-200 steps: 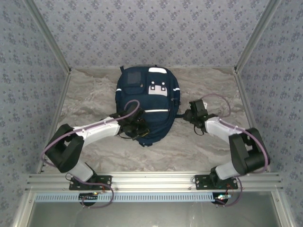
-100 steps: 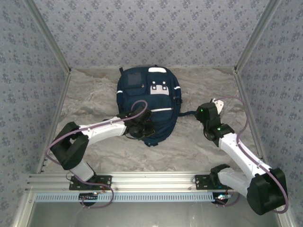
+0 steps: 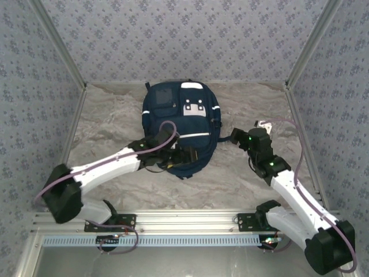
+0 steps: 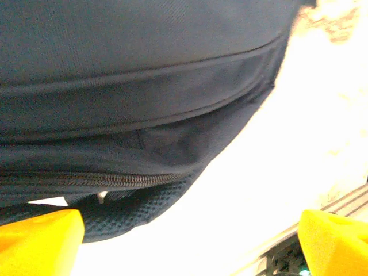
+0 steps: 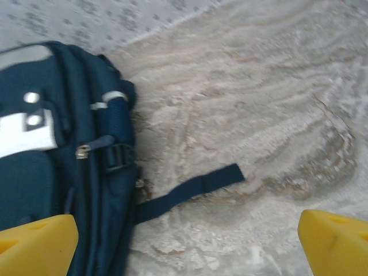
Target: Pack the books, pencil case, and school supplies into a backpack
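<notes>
The left arm (image 3: 104, 170) and right arm (image 3: 297, 193) have white shells and black joint housings, each trailing a lavender cable (image 3: 164, 128). Their fingers (image 4: 40, 241) are bright yellow; green lights (image 3: 249, 138) dot the right arm.

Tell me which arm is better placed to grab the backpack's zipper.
Left. The left gripper is open over the backpack's near end, the zipper right in front of it. The right gripper hangs open beside the pack, near its loose strap.
</notes>
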Available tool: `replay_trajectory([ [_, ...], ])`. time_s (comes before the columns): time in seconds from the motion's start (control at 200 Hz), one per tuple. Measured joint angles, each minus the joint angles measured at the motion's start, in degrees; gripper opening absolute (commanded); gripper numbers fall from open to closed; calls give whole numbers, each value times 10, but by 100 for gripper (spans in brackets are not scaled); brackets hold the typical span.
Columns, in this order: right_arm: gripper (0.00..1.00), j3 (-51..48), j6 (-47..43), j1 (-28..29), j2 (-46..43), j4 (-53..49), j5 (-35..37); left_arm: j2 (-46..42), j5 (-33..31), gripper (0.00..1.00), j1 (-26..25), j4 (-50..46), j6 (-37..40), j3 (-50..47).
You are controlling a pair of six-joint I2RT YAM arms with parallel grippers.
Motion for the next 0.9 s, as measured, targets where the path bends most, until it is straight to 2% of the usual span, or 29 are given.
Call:
replay_trajectory([
  [0.08,100,0,-16,1,-30,5,-24,-60,-2,98,13,1,53,0],
  [0.145,100,0,-30,1,-51,9,-34,-105,-35,98,28,-3,93,4],
  [0.265,100,-6,-58,1,-74,14,-33,-181,-183,98,44,4,183,-7],
  [0.325,100,-18,-83,1,-76,28,-30,-221,-262,98,55,51,239,-55],
  [0.39,100,-43,-115,1,-76,60,-28,-258,-302,98,84,111,301,-129],
  [0.485,100,-99,-176,1,-73,122,-30,-280,-306,98,153,202,372,-236],
  [0.655,100,-207,-290,-6,-39,268,-5,-277,-300,98,286,301,437,-372],
  [0.789,100,-234,-329,-26,23,343,48,-283,-281,98,351,361,458,-411],
  [0.904,100,-236,-345,-37,112,434,94,-230,-261,98,387,417,473,-408],
])
